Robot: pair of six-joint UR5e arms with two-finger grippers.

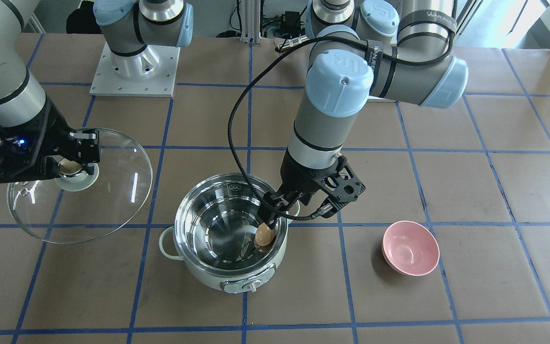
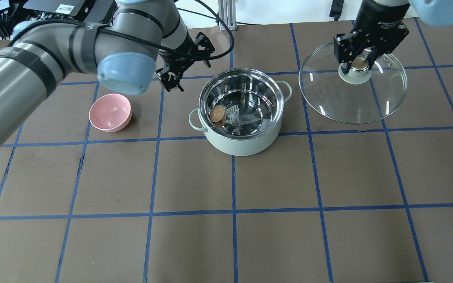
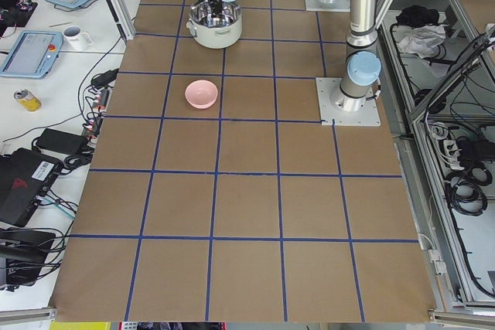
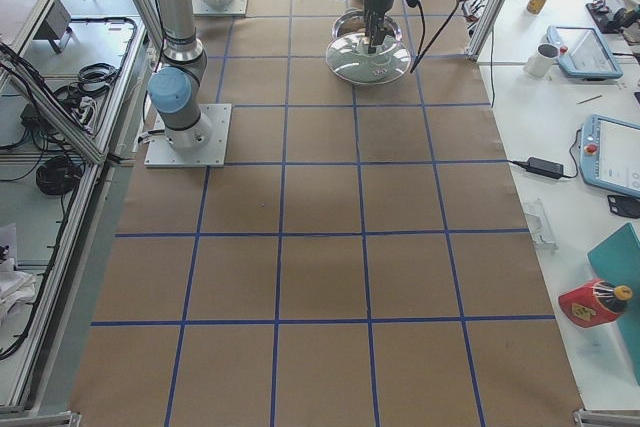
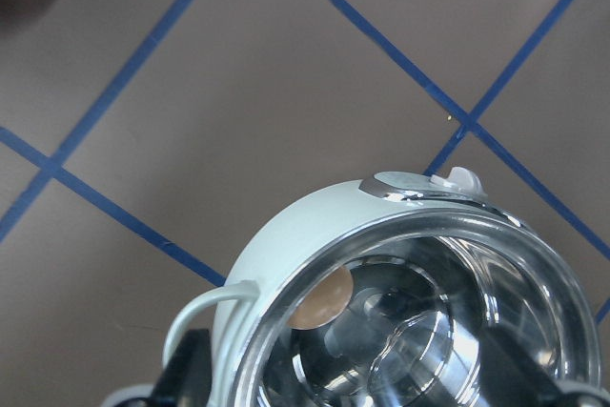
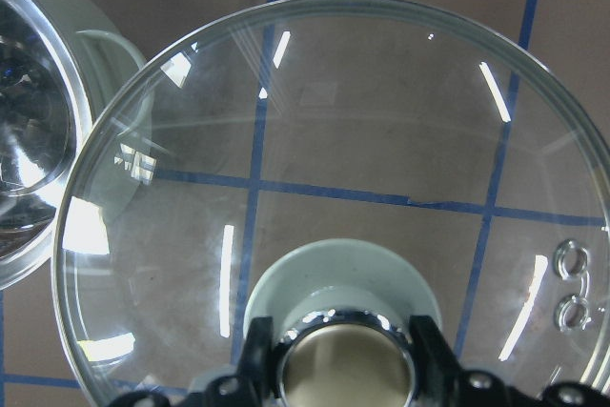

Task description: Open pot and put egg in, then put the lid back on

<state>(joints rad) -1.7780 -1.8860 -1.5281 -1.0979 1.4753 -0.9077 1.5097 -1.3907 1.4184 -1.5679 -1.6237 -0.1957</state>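
Note:
The mint-green pot [image 2: 246, 143] stands open near the table's middle; its dial shows in the front-facing view [image 1: 254, 285]. The tan-brown egg [image 2: 216, 113] lies inside it against the steel wall, and also shows in the front-facing view [image 1: 264, 235] and the left wrist view [image 5: 322, 296]. My left gripper [image 1: 275, 215] is well above the table, just outside the pot's rim, open and empty; its fingers [image 5: 186, 369] stand wide apart. My right gripper [image 2: 358, 63] is shut on the knob of the glass lid [image 2: 352, 102], holding the lid tilted above the table beside the pot [image 6: 19, 140].
A small pink bowl [image 2: 110, 114] sits on the table on the pot's other side from the lid. Brown table covering with a blue tape grid [image 2: 232, 208]. The arm bases stand at the table's robot side [image 1: 134, 71].

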